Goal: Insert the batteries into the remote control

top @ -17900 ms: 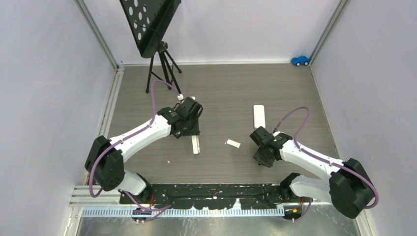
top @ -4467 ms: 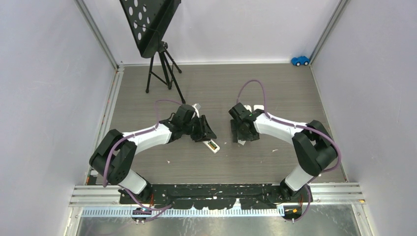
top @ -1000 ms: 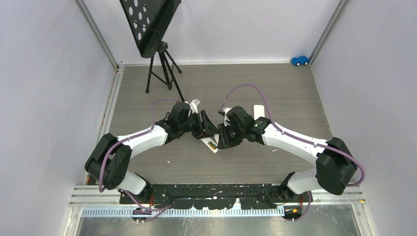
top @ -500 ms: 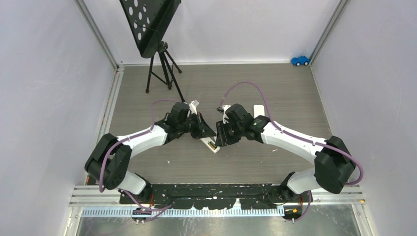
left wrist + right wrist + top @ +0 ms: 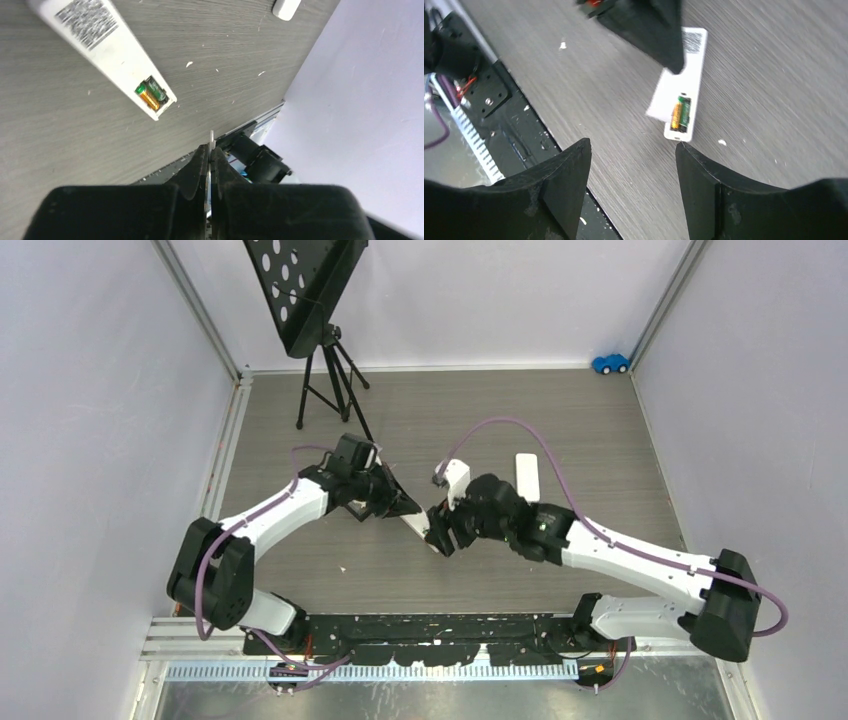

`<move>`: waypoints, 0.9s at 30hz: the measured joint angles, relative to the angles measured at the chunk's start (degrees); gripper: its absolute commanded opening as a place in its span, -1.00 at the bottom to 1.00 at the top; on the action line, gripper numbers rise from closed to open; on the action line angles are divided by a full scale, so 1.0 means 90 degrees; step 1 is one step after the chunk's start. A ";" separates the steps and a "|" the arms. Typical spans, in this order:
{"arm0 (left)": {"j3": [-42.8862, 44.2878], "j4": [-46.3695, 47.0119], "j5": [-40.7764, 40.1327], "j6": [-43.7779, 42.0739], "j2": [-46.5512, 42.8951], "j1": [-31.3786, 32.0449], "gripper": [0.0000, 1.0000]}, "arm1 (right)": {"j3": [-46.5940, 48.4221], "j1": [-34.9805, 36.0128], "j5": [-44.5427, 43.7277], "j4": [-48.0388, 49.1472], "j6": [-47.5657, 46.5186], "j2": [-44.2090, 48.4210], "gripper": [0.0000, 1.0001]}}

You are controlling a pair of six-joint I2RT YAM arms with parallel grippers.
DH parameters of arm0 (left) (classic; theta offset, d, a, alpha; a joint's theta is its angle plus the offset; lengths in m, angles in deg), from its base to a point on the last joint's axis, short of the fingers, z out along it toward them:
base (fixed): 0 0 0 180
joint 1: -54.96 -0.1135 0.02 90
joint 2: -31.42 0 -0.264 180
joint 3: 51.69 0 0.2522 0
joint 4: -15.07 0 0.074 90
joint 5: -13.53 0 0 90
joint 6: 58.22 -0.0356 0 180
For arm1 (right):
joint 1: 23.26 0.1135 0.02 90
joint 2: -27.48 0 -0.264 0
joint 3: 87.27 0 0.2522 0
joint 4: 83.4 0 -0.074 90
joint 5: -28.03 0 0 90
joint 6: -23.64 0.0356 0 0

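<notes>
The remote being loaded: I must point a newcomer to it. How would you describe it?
On the grey table, look at the middle. The remote is a slim white bar lying back up, with a green and a gold battery showing in its open end; the other white bar, farther back, looks plain.
</notes>
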 measured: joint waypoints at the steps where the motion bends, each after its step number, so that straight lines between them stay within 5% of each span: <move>1: 0.0061 -0.0238 -0.0005 0.0136 -0.0061 -0.0068 -1.00 | -0.0109 0.0177 -0.0051 0.0163 -0.0194 0.0117 0.33; 10: 0.0619 -0.2089 0.0041 0.0867 -0.0602 -0.0121 -1.00 | -0.1059 0.1095 -0.0563 0.1763 -0.2130 0.0406 0.06; 20: 0.0610 -0.2703 0.0175 0.1336 -0.1124 -0.0121 -1.00 | -0.1309 0.1443 -0.1076 0.2880 -0.3378 0.0068 -0.27; 27: 0.0559 -0.2737 0.0209 0.1525 -0.1144 -0.0124 -1.00 | -0.1404 0.1515 -0.1224 0.3364 -0.3614 -0.0061 -0.92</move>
